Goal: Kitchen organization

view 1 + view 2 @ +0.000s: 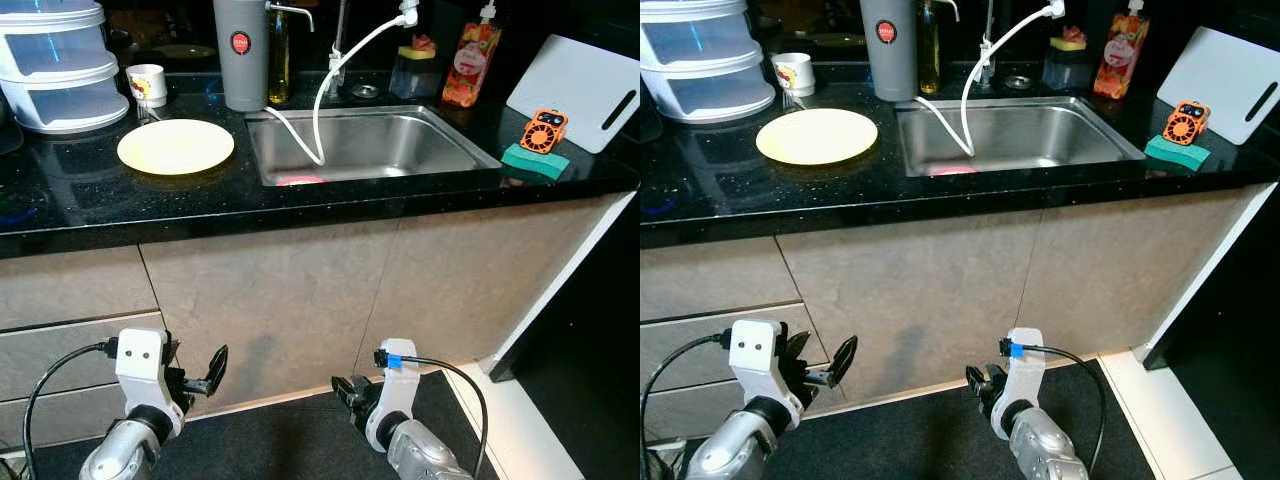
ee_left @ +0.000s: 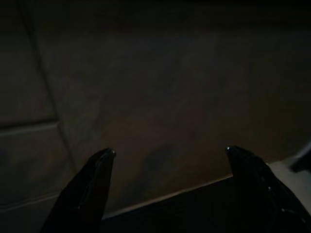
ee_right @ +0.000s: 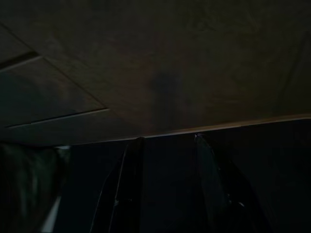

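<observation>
You're standing square to the counter point(image 1: 90, 205), and everything on it sits well above your arms. Far left, the stacked clear containers point(image 1: 55, 65) are pushed to the back, out of the working edge. Beside them is a small white mug point(image 1: 148, 84), and in front of it the pale yellow plate point(image 1: 175, 146) lies flat near the front edge, probably the easiest first reach. The grey canister point(image 1: 240, 55) stands upright at the sink's point(image 1: 440, 140) back corner, with a white hose point(image 1: 320, 110) drooping into the basin and something pink point(image 1: 299, 181) in the bottom. Further right sit an orange bottle point(image 1: 471, 65), a teal sponge point(image 1: 535, 160) with a small orange fan point(image 1: 544, 130), and a leaning white cutting board point(image 1: 580, 90).

Your left hand point(image 2: 167, 162) hangs low by the cabinet front, fingers spread wide, holding nothing. Your right hand point(image 3: 167, 145) is low too, fingers parted more narrowly, empty.
</observation>
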Motion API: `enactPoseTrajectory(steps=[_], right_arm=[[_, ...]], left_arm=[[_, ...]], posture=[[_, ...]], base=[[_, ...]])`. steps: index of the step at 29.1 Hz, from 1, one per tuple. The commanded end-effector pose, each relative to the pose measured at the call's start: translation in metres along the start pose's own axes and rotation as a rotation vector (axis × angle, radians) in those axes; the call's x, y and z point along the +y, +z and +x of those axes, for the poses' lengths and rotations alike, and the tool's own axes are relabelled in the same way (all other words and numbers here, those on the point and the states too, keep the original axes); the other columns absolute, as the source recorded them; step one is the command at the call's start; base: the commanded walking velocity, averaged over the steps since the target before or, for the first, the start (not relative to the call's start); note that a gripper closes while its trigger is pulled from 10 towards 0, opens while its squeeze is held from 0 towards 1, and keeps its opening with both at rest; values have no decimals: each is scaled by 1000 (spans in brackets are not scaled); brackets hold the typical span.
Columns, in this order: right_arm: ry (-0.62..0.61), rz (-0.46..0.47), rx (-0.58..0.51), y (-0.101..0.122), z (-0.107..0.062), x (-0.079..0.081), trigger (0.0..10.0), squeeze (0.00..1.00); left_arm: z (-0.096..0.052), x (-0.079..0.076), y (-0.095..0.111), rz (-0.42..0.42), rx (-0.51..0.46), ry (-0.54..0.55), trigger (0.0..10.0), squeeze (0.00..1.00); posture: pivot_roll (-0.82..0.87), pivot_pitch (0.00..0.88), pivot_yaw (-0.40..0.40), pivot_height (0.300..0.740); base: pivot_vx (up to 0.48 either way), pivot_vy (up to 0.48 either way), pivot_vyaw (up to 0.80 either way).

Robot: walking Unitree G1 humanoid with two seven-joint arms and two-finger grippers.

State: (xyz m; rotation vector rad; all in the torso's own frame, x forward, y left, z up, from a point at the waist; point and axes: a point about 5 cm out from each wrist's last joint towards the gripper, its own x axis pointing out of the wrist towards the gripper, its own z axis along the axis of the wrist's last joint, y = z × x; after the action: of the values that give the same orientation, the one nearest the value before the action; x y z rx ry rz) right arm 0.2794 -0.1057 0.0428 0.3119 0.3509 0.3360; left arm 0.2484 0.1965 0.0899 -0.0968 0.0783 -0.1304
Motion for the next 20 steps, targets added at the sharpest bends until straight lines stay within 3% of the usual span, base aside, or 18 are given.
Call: enactPoseTrajectory(steps=[1, 5, 20], right_arm=[[-32, -3, -6, 0, 0, -1, 10000, 0], [-33, -23, 19, 1, 0, -2, 10000, 0], [-77, -26, 49, 0, 3, -6, 10000, 0]], left_arm=[[-2, 6, -7, -26, 28, 56, 10000, 0], [3, 0, -4, 20, 23, 38, 10000, 0], [10, -2, -8, 14, 62, 6, 10000, 0]], posture=[[29, 114, -34, 740], [59, 122, -53, 740], [61, 146, -44, 740]], base=[[0, 0, 0], [0, 0, 0], [0, 0, 0]])
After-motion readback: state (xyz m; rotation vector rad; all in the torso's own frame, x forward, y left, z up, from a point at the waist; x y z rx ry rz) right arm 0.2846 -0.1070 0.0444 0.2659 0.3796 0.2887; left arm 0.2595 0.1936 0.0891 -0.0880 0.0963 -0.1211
